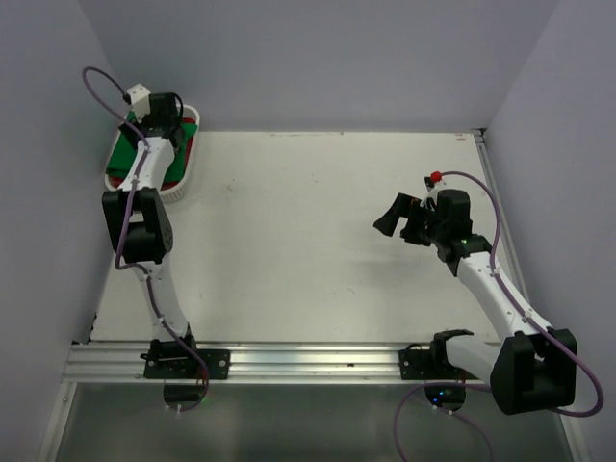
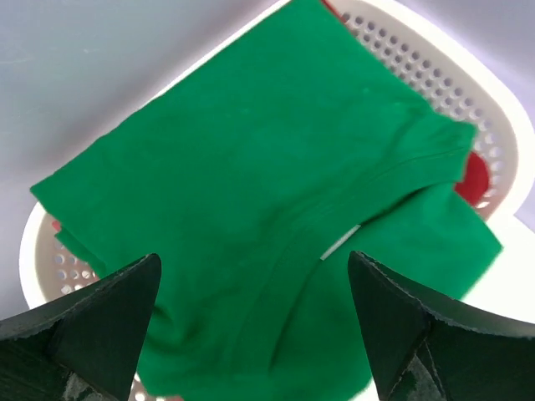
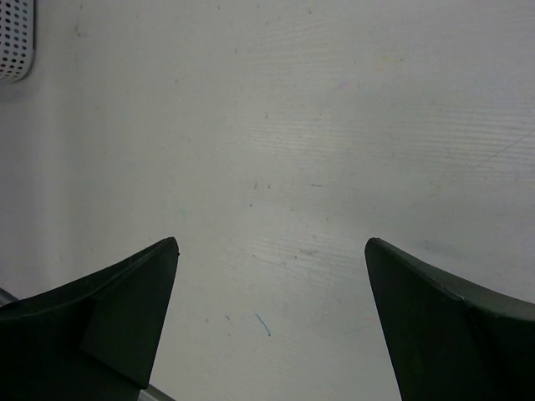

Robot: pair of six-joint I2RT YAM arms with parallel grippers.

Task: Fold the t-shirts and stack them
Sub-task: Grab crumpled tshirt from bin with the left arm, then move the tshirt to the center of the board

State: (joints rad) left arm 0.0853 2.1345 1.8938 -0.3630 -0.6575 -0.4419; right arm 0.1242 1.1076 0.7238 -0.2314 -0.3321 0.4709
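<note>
The bright green t-shirt (image 2: 251, 184) lies crumpled in the white plastic basket (image 2: 435, 79), its small white neck label (image 2: 340, 242) showing. The dark red t-shirt (image 2: 475, 177) peeks out from under it at the right. In the top view the green shirt (image 1: 125, 152) and the red shirt (image 1: 173, 181) fill the basket (image 1: 188, 178) at the table's far left. My left gripper (image 2: 255, 276) hangs open just above the green shirt, holding nothing. My right gripper (image 1: 399, 219) is open and empty over the bare table at the right; its wrist view (image 3: 272, 251) shows mostly tabletop.
The white table (image 1: 308, 241) has walls at the back and both sides. A small red knob (image 1: 436, 177) sits near the right arm. The basket's corner (image 3: 15, 38) shows at the top left of the right wrist view.
</note>
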